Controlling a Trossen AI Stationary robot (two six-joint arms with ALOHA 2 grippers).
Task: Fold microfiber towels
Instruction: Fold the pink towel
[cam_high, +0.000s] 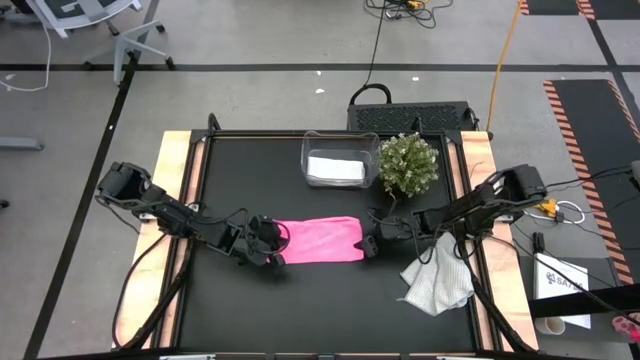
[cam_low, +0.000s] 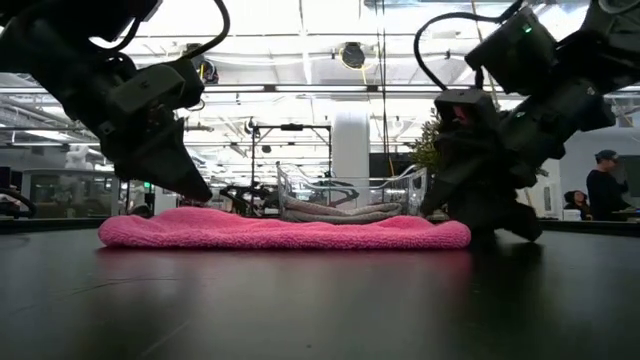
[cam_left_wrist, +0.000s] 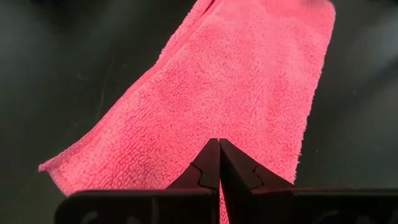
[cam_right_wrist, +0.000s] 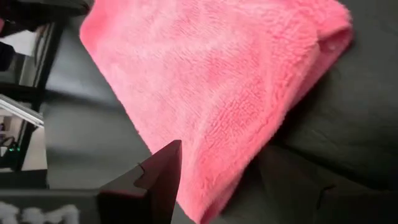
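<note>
A bright pink microfiber towel (cam_high: 318, 240) lies folded into a long flat strip in the middle of the black table (cam_high: 250, 310). My left gripper (cam_high: 268, 245) is shut at the strip's left end (cam_left_wrist: 155, 155). My right gripper (cam_high: 368, 240) is open at the strip's right end (cam_right_wrist: 249, 112), and the towel's edge lies between its fingers (cam_right_wrist: 163, 171). A white towel (cam_high: 437, 282) lies crumpled on the table near the right edge. Another pale towel (cam_high: 335, 168) lies folded in the clear bin (cam_high: 340, 150). My left gripper has its shut fingertips (cam_left_wrist: 219, 163) on the top face of the pink towel near its left end (cam_low: 200, 205). The fingers slant down from the table's left. I cannot tell whether a layer is caught between them. The towel lies flat on the table. My right gripper: I cannot tell whether its open fingers touch the towel.
A small potted plant (cam_high: 408, 165) stands at the back of the table, right of the clear bin and just behind my right arm. Wooden strips (cam_high: 172, 170) run along both sides of the table. There is bare black surface in front of the pink towel.
</note>
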